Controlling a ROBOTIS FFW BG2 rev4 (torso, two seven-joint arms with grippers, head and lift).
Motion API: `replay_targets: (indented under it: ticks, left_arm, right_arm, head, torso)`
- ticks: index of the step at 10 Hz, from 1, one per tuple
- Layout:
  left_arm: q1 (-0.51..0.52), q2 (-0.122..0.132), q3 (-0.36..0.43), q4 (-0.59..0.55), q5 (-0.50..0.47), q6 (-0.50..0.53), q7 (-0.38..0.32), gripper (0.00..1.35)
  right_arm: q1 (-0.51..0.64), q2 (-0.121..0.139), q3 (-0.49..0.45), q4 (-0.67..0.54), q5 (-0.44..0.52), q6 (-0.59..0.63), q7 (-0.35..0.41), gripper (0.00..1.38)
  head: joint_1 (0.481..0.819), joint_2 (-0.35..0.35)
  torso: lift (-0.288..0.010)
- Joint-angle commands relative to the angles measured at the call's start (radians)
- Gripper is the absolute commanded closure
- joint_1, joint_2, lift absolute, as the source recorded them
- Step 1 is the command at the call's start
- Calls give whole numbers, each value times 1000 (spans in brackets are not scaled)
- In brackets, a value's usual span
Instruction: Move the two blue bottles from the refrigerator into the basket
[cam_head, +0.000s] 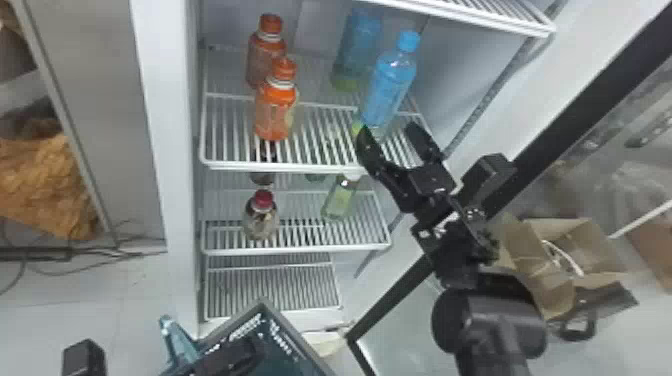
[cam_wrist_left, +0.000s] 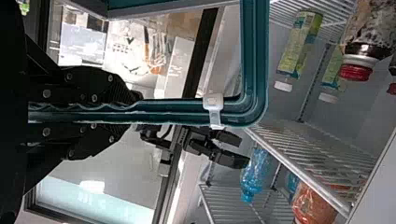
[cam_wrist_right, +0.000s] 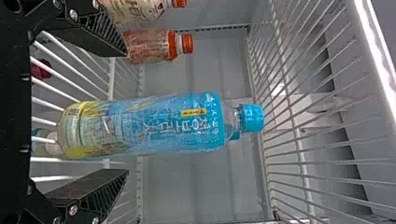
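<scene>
My right gripper (cam_head: 389, 136) is open at the upper shelf, its fingertips at the lower part of the front blue bottle (cam_head: 390, 90). In the right wrist view this blue bottle (cam_wrist_right: 159, 123) stands upright between the parted fingers of my right gripper (cam_wrist_right: 126, 113), with a gap on either side. The other blue bottle (cam_head: 356, 50) stands farther back on the same shelf. My left gripper (cam_head: 230, 356) is low at the basket (cam_head: 177, 341). In the left wrist view my left gripper (cam_wrist_left: 132, 112) is shut on the rim of the teal basket (cam_wrist_left: 254, 60).
Two orange-capped bottles (cam_head: 275, 110) stand left on the upper shelf (cam_head: 310, 167). A red-capped bottle (cam_head: 261, 220) and a green bottle (cam_head: 340, 200) are one shelf lower. Another rack (cam_head: 475, 15) lies above. The open door's black frame (cam_head: 560, 120) runs behind my right arm.
</scene>
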Motion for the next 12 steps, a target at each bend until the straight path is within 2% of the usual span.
replay_targets:
  ticks: [1, 8, 10, 11, 12]
  left_arm:
    - [2, 0, 0, 0, 0, 0, 0, 1202]
    - [-1, 0, 0, 0, 4, -2, 0, 1202]
    - [-1, 0, -2, 0, 4, -2, 0, 1202]
    - [-1, 0, -2, 0, 6, -2, 0, 1202]
    - [-1, 0, -2, 0, 6, -2, 0, 1202]
  right_arm:
    - [-24, -3, 4, 19, 7, 2, -9, 154]
    - [-178, -18, 52, 151, 47, 10, -52, 156]
    - [-205, -21, 54, 178, 49, 27, -58, 219]
    - [-212, -24, 62, 188, 39, 41, -58, 423]
    - [-215, -24, 68, 193, 33, 39, -59, 766]
  head:
    - [695, -350]
    - [695, -350]
    - [695, -350]
    - [695, -350]
    - [695, -350]
  torso:
    - [-10]
    - [-10]
    - [-10]
    - [-10]
    - [-10]
